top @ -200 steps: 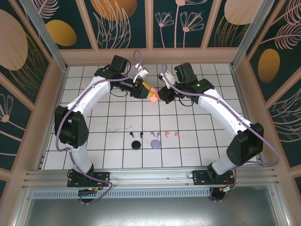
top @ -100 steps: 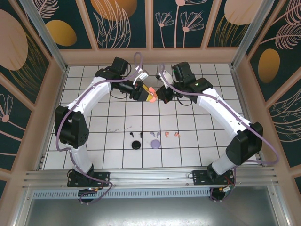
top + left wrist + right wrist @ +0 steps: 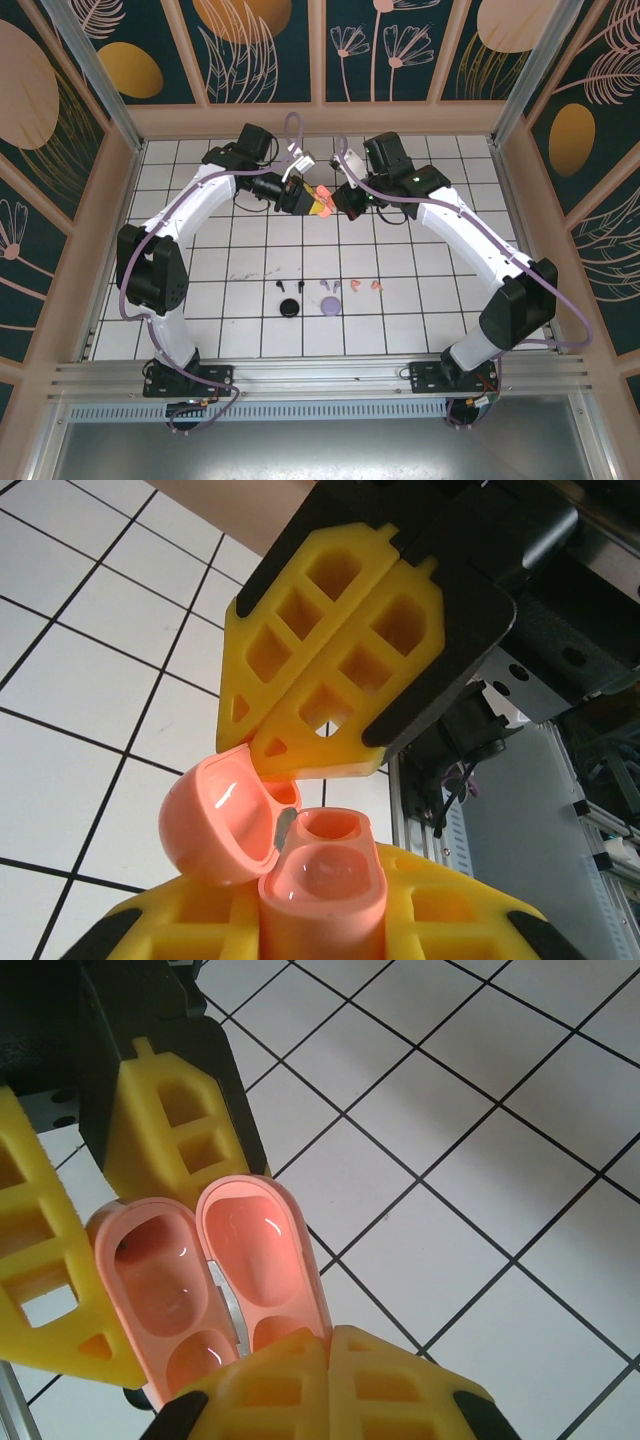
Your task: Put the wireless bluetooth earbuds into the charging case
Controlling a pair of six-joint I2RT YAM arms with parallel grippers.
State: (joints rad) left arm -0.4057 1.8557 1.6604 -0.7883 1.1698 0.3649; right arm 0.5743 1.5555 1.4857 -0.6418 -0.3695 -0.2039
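Case-opening step, apparently; left pincer [image 3: 320, 920] clamps charging case [image 3: 325, 875]; right pincer [image 3: 330, 1380] closed against lid [image 3: 262, 1250]; next likely: fetch salmon earbuds [image 3: 366, 285] off counter [image 3: 450, 300]

White gridded table [image 3: 420, 300], floral panels [image 3: 260, 50] around.

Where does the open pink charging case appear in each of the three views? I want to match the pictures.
Top external: the pink charging case is at upper centre.
Left wrist: lower centre, lid open to the left, gripped in the left pincer.
Right wrist: lower left, both open halves facing the camera, just above the shut right pincer.
Shared landmark: the white table with dark grid lines.
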